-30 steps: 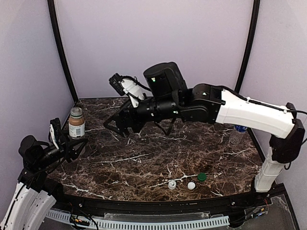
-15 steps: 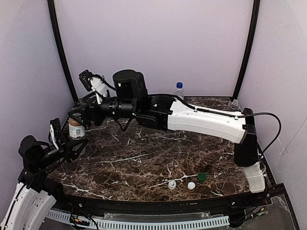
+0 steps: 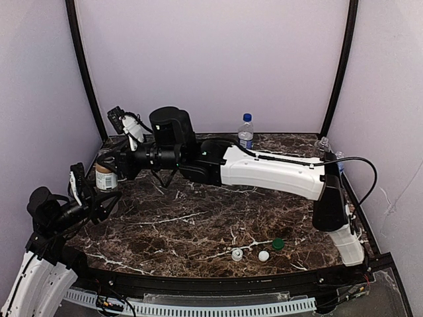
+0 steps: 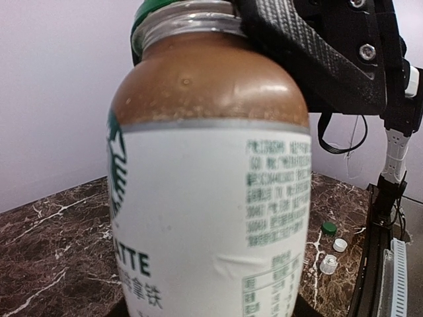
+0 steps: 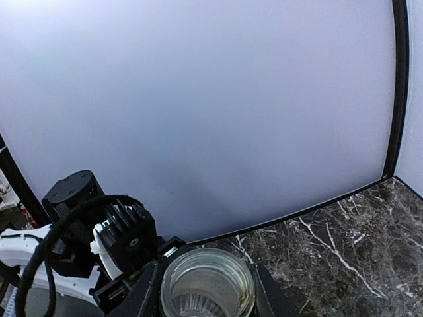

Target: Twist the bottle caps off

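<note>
A bottle point(image 3: 106, 178) of brown drink with a pale label point(image 4: 211, 211) is held up over the table's left edge. My left gripper point(image 3: 104, 196) is shut on its lower body. My right arm reaches across from the right, and my right gripper point(image 3: 110, 158) sits on the bottle's top. In the right wrist view the round clear-looking bottle cap point(image 5: 208, 290) lies between the two black fingers point(image 5: 142, 294), which press on both sides. One right finger point(image 4: 291, 46) shows against the neck in the left wrist view. The cap is hidden under the gripper in the top view.
A blue-capped bottle point(image 3: 245, 132) stands by the back wall. Another clear bottle point(image 3: 324, 145) stands at the far right edge. Loose green point(image 3: 278, 244), white point(image 3: 264, 255) and clear point(image 3: 237, 254) caps lie near the front edge. Black frame posts point(image 3: 82, 72) flank the table.
My right arm swung left from the table's middle to the held bottle, and its jaws closed on the cap. The left arm and bottle stayed put.
</note>
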{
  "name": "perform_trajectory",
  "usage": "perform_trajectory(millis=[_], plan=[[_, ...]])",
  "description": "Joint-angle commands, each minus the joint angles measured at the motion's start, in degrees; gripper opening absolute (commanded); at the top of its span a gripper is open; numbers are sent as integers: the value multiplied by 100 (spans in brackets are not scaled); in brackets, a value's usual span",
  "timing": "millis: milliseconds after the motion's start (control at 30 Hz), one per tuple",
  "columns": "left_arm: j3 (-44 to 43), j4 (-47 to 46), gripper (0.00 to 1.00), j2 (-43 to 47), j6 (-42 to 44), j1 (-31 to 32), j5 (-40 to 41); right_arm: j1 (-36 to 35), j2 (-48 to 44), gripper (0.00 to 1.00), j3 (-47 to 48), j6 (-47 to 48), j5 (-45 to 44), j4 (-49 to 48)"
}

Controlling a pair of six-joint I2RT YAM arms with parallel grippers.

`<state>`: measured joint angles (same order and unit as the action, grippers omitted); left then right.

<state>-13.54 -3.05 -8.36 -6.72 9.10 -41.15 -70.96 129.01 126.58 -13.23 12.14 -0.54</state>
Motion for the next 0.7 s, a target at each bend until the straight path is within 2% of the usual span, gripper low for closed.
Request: perform_trajectory(millis=[0, 100, 167, 200, 233, 367, 500, 667], plan=[[27, -225, 52, 23, 20, -36, -143, 110, 13, 12, -16, -150, 77, -139], [27, -220, 53, 27, 24, -37, -131, 138, -172, 0, -141, -85, 296, -145], [38, -227, 68, 27, 3, -40, -130, 171, -323, 0, -252, 12, 384, -121], [52, -238, 84, 23, -31, -45, -165, 184, -419, 0, -314, 67, 401, -96], [61, -272, 95, 15, -53, -47, -238, 198, -515, 0, -376, 139, 397, -51], [108, -348, 99, 10, -165, -63, -273, 263, -1158, 0, -951, 489, -53, 217], [86, -253, 99, 47, -129, -73, -101, 439, -2309, 0, -2626, 975, -1398, 223], [80, -207, 99, 56, -90, -97, -21, 1087, -3834, 0, -4855, 924, -2938, 120]])
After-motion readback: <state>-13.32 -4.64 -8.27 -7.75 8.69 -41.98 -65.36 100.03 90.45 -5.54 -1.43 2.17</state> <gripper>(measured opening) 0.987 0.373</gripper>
